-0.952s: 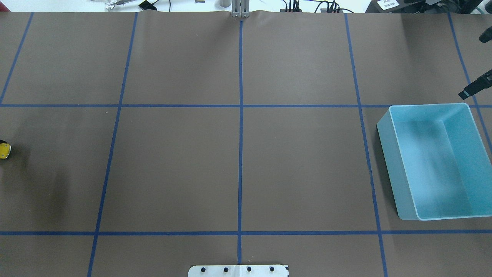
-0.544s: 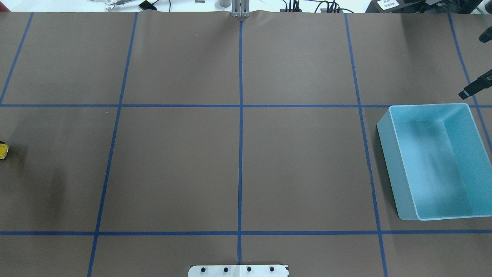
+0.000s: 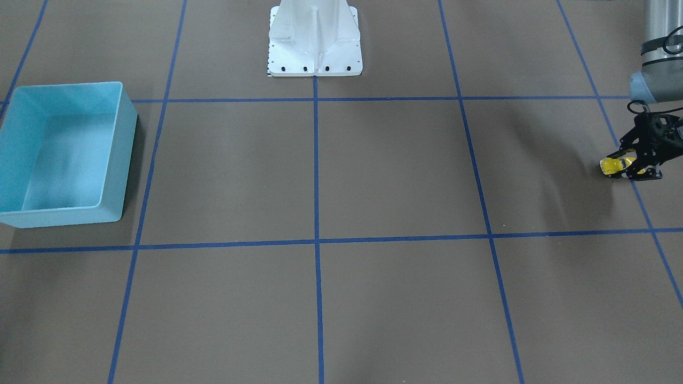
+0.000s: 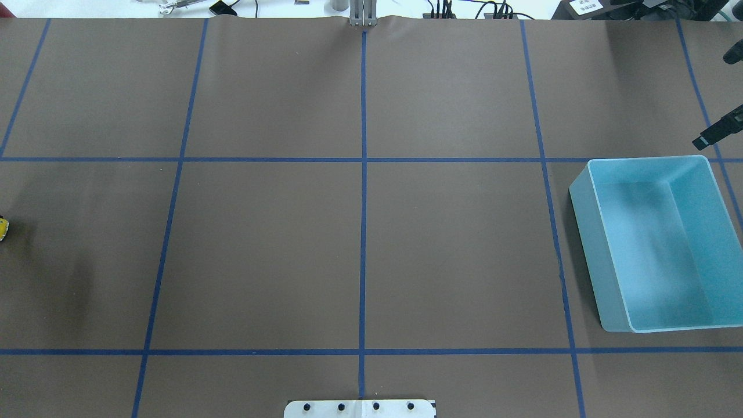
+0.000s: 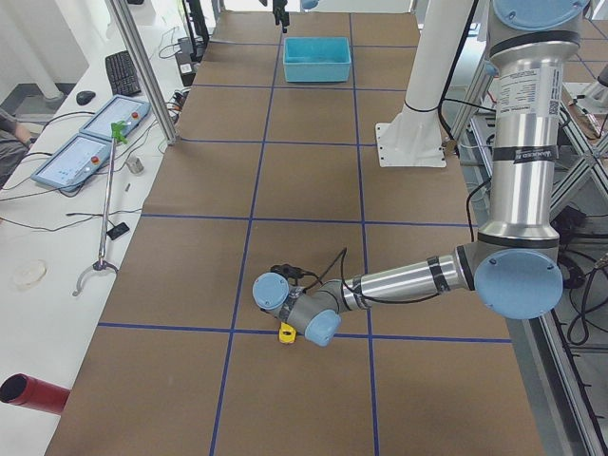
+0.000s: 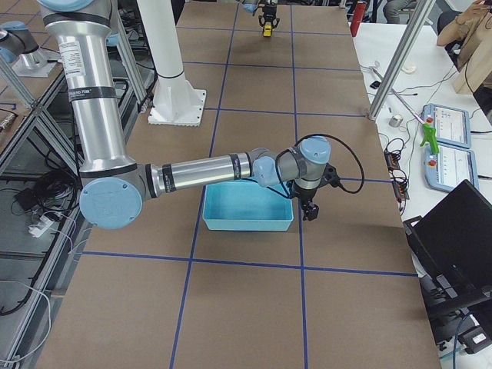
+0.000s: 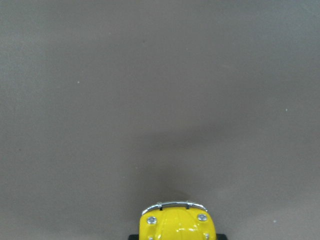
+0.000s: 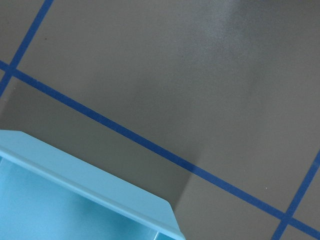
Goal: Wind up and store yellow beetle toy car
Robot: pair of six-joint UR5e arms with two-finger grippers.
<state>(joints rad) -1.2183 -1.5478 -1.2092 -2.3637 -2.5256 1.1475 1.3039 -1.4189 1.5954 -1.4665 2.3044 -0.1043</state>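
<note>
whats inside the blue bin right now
Nothing: the light blue bin shows a bare floor from overhead, no part covered. The yellow beetle toy car is in the left gripper, far off.

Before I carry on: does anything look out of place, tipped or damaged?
Nothing stands out. The glossy yellow beetle toy car sits upright in the left hand near the left end of the brown table. The light blue plastic bin stands upright and empty at the other end.

left fingers [image 3: 648,166] pinch the yellow beetle toy car [image 3: 614,165]; right fingers [image 4: 718,132] hover.
</note>
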